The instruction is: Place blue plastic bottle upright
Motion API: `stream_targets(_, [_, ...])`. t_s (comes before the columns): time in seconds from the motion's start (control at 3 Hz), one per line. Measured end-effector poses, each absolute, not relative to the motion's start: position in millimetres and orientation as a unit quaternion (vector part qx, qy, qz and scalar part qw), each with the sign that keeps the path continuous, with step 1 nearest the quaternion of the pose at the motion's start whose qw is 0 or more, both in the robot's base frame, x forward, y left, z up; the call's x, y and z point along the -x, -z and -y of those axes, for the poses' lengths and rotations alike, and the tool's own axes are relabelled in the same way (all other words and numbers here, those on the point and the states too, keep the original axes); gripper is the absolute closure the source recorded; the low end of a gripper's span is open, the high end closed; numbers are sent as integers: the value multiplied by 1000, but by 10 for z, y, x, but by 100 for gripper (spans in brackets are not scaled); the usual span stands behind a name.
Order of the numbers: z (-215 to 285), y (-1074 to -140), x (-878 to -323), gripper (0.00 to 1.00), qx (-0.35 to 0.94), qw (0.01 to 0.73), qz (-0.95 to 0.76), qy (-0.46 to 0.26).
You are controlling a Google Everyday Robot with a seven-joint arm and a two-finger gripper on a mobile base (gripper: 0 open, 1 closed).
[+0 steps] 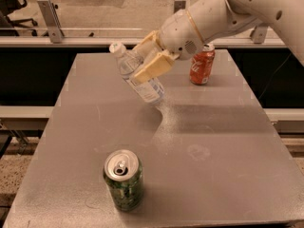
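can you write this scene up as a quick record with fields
gripper: over the far middle of the table, shut on the blue plastic bottle
blue plastic bottle: tilted, cap up-left, base low near the table, contact unclear
red can: upright, far right, partly behind the arm
green can: upright, near edge, left of centre
table: grey top
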State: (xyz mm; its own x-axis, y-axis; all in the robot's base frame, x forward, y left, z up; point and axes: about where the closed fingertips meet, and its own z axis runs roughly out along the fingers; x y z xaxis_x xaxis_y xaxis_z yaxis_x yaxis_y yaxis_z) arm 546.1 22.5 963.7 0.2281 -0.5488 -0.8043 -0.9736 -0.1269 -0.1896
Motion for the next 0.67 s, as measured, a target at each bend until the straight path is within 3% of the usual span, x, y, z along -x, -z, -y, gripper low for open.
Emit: stream_targets(0.67, [-162, -9635, -5506, 100, 600, 423, -571, -369])
